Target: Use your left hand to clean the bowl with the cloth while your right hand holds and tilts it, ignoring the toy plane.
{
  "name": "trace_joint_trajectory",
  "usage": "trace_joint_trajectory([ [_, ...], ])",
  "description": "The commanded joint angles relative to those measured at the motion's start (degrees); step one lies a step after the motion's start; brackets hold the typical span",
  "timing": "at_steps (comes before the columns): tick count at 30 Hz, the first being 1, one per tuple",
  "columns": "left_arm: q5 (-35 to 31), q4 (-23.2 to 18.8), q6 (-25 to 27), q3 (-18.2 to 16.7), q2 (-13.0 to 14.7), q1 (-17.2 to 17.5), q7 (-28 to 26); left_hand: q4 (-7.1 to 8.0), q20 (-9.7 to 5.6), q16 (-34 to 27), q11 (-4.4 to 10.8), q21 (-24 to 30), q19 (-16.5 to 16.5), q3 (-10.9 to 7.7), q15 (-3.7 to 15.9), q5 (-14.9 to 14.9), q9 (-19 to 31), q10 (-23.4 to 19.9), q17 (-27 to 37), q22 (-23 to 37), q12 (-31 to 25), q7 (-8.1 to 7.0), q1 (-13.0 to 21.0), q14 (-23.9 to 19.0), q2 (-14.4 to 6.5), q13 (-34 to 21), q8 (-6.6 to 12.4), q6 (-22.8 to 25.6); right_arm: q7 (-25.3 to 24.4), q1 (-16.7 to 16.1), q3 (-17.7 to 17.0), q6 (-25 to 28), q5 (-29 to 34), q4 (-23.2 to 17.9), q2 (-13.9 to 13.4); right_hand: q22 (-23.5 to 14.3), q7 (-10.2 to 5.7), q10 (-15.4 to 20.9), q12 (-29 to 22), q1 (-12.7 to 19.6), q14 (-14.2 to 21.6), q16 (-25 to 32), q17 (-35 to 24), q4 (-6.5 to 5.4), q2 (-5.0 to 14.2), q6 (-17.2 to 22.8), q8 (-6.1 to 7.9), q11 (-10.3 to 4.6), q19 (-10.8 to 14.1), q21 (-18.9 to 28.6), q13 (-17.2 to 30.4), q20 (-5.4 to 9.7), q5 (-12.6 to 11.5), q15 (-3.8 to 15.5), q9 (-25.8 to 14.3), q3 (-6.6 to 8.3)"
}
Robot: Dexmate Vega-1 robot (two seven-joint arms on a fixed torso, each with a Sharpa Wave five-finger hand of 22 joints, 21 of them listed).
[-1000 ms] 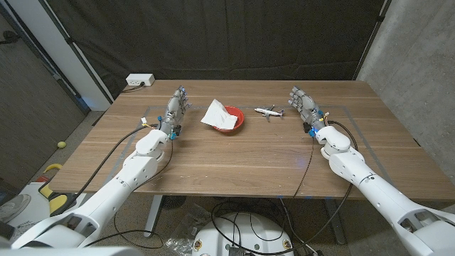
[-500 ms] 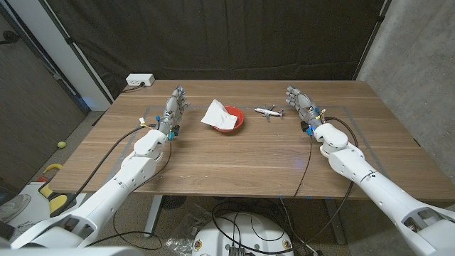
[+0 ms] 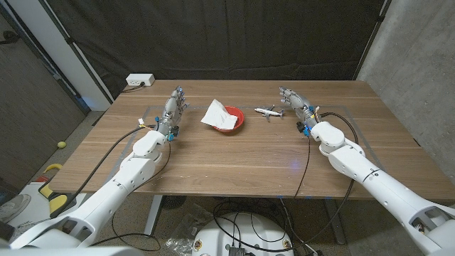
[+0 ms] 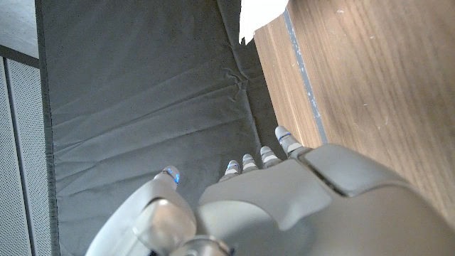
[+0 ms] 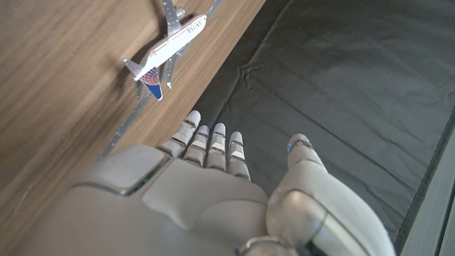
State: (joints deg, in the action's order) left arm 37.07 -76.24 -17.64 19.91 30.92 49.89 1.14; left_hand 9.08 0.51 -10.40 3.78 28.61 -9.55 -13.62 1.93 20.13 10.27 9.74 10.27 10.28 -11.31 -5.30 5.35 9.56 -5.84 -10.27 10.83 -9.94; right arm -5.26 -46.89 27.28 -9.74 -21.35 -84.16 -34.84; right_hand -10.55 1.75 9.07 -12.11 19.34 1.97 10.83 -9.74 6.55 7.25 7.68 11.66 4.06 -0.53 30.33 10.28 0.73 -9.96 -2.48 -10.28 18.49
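A red bowl (image 3: 231, 125) sits on the table a little left of centre, toward the back, with a crumpled white cloth (image 3: 217, 114) lying in it and sticking up over its left rim. My left hand (image 3: 173, 109) stands open to the left of the bowl, fingers straight and holding nothing; the left wrist view shows its back (image 4: 284, 206) mostly against the dark curtain. My right hand (image 3: 296, 106) is open on the right side, close to the toy plane (image 3: 268, 111) and apart from the bowl. In the right wrist view the plane (image 5: 165, 48) lies beyond the hand (image 5: 206, 192).
A white power strip (image 3: 140, 80) lies at the table's back left corner. Black curtain hangs behind the table, and a concrete wall stands on the right. Cables run along both forearms onto the wood. Bare wood spreads across the front half of the table (image 3: 234, 160).
My right hand has shifted left and turned toward the toy plane and bowl. The left hand, bowl and cloth have stayed put.
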Motion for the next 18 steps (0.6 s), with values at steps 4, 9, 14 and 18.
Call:
trace_joint_trajectory([
  [4, 0.2, -1.8, 0.0, -0.6, 1.0, 1.6, -0.4, -0.11, 0.24, -0.2, 0.06, -0.2, -0.3, -0.08, 0.03, 0.2, 0.3, 2.0, 0.1, 0.2, -0.1, -0.46, 0.4, 4.4, -1.4, -0.2, 0.44, -4.9, -2.5, 0.0, 3.1, 5.3, 9.9, -7.3, -3.8, -0.1, -0.5, 0.7, -0.3, -0.3, 0.4, 0.2, -0.3, -0.57, 0.57, 0.6, -0.01, -0.17, 0.4, -0.2, 0.2, 0.19, -0.2, 0.12, -0.3, -0.02],
  [9, 0.4, -2.6, -0.1, -0.9, 1.4, 2.4, -0.6, -0.11, 0.3, -0.2, 0.04, -0.3, -0.3, -0.05, 0.03, 0.3, 0.3, 2.0, 0.1, 0.2, -0.1, -0.41, 0.4, 4.3, -1.4, -0.2, 0.44, -4.8, -3.5, 0.3, 4.4, 9.1, 14.1, -10.5, -4.9, -0.1, -0.65, 1.0, -0.4, -1.1, 0.7, 0.3, -0.4, -1.11, 0.3, 0.9, -0.02, -0.17, 0.5, -0.4, 0.2, 0.02, 0.0, 0.03, -0.4, -0.56],
  [14, 0.4, -3.3, -0.1, -1.2, 1.8, 3.0, -0.7, -0.1, 0.35, -0.2, 0.09, -0.4, -0.3, -0.02, 0.01, 0.3, 0.3, 2.0, 0.1, 0.2, -0.1, -0.45, 0.4, 4.3, -1.4, -0.2, 0.43, -4.8, -3.9, 0.8, 5.4, 10.9, 17.3, -12.2, -5.3, -0.1, -0.57, 1.1, -0.4, -1.6, 0.8, 0.3, -0.5, -1.41, 0.09, 1.1, -0.04, -0.4, 0.6, -0.4, 0.2, -0.04, 0.0, 0.14, -0.4, -0.92],
  [18, 0.3, -3.8, -0.2, -1.3, 2.1, 3.4, -0.8, -0.1, 0.39, -0.2, 0.06, -0.4, -0.3, 0.0, 0.04, 0.3, 0.3, 2.0, 0.1, 0.2, -0.1, -0.44, 0.4, 4.3, -1.4, -0.2, 0.43, -4.7, -4.3, 0.7, 6.1, 12.5, 19.5, -14.1, -5.5, -0.1, -0.41, 1.5, -0.4, -1.4, 1.6, 0.4, -0.3, -1.28, 0.11, 1.2, -0.15, -0.49, 1.5, -0.3, 0.2, 0.41, 0.0, 0.87, -0.4, -0.97],
])
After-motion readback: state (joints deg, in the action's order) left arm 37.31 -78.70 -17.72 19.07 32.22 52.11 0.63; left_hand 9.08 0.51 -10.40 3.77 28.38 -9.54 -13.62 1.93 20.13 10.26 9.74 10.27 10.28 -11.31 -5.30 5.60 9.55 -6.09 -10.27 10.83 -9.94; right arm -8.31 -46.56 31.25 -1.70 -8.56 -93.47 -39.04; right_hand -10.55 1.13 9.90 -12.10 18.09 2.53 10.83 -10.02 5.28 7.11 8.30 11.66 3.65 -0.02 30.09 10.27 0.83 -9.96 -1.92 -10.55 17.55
